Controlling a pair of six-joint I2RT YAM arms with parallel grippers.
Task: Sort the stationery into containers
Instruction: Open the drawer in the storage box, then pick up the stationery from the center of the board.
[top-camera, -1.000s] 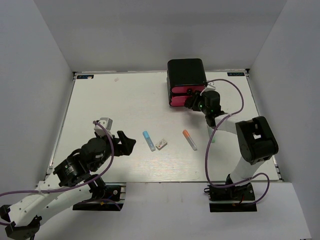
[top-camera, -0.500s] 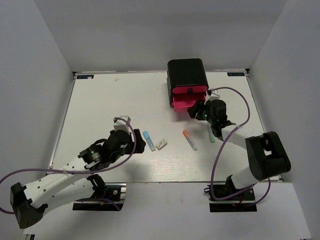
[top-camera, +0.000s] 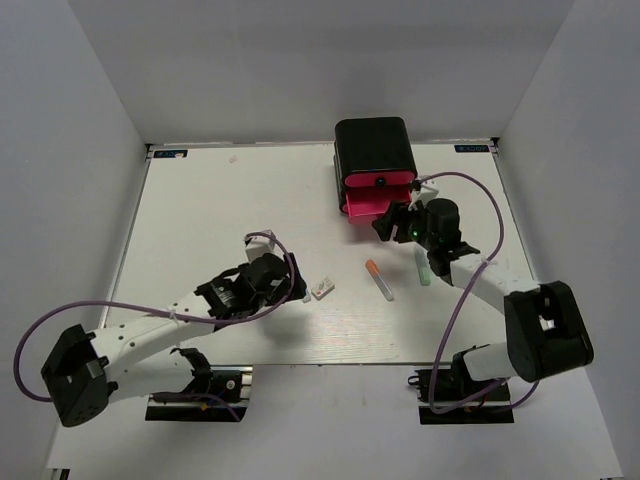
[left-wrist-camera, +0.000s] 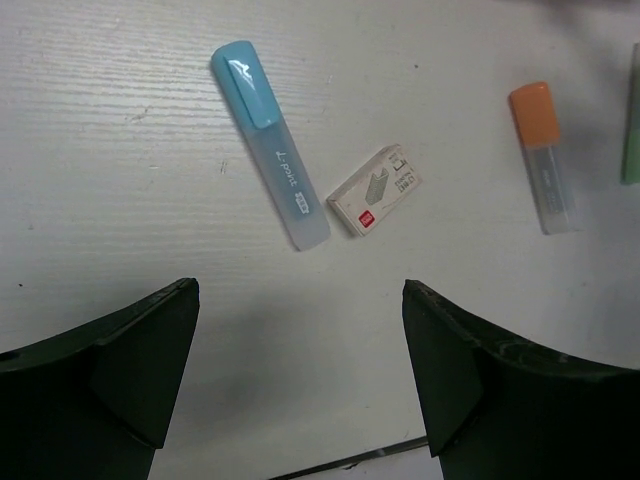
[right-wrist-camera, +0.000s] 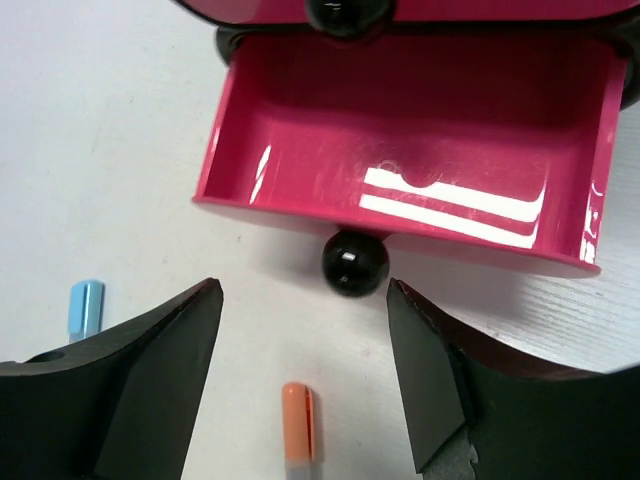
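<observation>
the blue pen lies just ahead of the wide-open left hand.

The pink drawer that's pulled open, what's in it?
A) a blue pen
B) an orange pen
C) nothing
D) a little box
C: the right wrist view looks straight into the pink drawer and shows only its bare, shiny floor.

Three pens: one light blue pen, one orange-capped pen, one pale green pen. One small white box. One black cabinet, two pink drawers showing.
</observation>
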